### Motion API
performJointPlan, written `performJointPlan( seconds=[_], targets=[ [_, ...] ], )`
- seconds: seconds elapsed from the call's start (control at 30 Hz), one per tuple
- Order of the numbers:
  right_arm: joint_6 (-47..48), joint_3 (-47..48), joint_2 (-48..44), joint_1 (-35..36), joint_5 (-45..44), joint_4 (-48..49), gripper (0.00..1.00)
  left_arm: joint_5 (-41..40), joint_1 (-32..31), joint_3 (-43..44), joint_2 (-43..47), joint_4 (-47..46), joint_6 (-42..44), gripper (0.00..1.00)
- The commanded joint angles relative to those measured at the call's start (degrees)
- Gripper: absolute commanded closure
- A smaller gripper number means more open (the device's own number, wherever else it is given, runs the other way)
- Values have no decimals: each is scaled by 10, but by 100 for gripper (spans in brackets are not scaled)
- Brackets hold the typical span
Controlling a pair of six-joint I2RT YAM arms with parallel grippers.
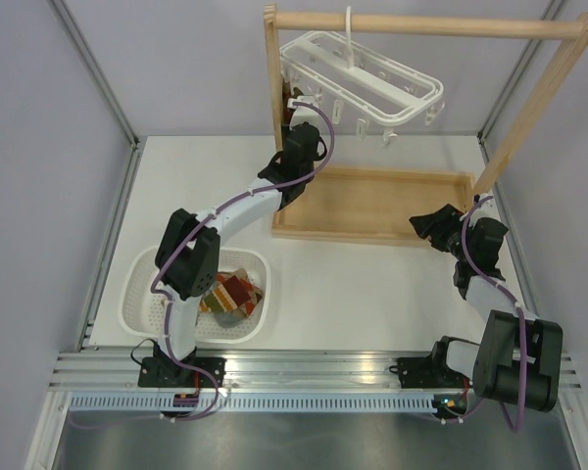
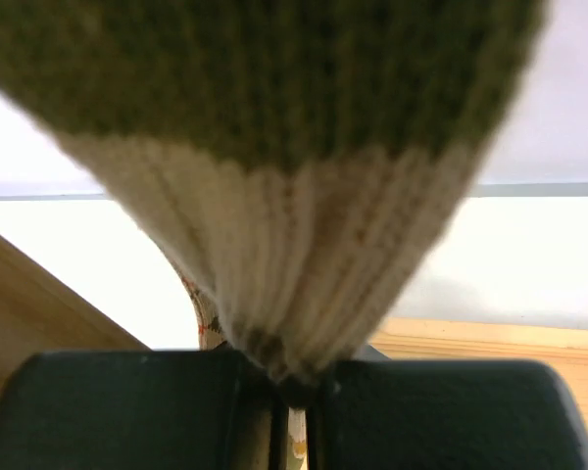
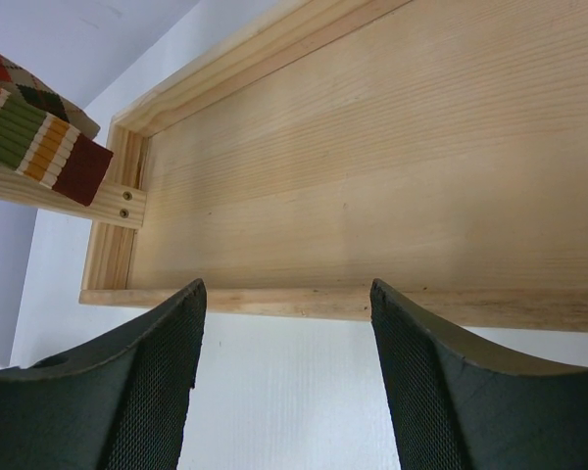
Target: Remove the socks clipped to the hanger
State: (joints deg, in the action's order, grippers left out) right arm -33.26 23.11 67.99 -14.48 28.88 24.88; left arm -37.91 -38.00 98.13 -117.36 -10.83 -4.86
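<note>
My left gripper [image 2: 294,387] was clamped on the sock [image 2: 274,196] at its cream cuff, under the hanger [image 1: 363,73] — the clip apparently out of view. I judged a straight, steady downward pull best. The right gripper [image 3: 284,338] stood wide open — empty, beside the tray [image 3: 372,147].

The sock [image 2: 284,196] is ribbed knit cloth, the tray [image 3: 372,176] smooth pale grained wood, the hanger [image 1: 353,54] glossy white plastic.
</note>
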Motion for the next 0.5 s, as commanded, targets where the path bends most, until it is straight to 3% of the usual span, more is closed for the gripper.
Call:
performJointPlan(
  seconds=[0.0, 0.47],
  targets=[
    [4, -4, 3, -3, 12, 32, 28, -16, 8, 12, 13, -13, -10, 98],
    [34, 12, -33, -4, 12, -25, 28, 103, -14, -122, 175, -14, -57, 98]
  ],
)
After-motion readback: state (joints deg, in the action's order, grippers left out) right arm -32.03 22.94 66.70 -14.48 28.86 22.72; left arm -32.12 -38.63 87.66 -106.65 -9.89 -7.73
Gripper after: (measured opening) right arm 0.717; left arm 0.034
